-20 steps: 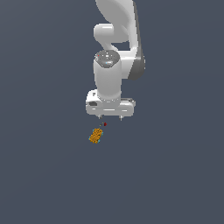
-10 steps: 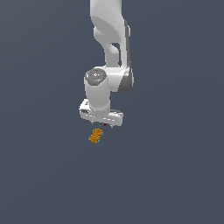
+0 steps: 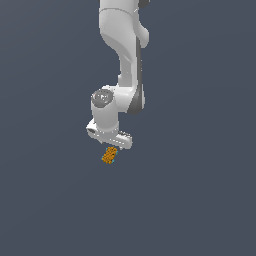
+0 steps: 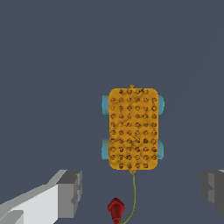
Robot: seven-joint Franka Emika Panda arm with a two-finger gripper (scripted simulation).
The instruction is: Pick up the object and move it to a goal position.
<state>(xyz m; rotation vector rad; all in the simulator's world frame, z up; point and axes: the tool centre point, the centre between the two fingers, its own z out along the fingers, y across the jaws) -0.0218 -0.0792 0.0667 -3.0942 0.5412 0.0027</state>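
Observation:
The object [image 3: 109,155] is a small oblong orange-brown block lying flat on the dark grey floor. In the wrist view the object [image 4: 133,129] shows a speckled grid top and teal bumps along its long sides. My white gripper [image 3: 111,145] hangs just above it in the exterior view, its hand almost touching the block's upper end. Seen from the wrist, the gripper [image 4: 142,189] is open: grey fingertips [image 4: 70,192] stand wide apart with only a small red peg and its thin line between them, and the block lies just beyond the gap.
A small red peg-like marker [image 4: 116,210] sits between the fingers in the wrist view, joined to the block by a thin greenish line. The floor [image 3: 200,200] is plain dark grey all around.
The arm has leaned forward and the hand has come down and toward the exterior view's left, ending right above the block. The block has not moved.

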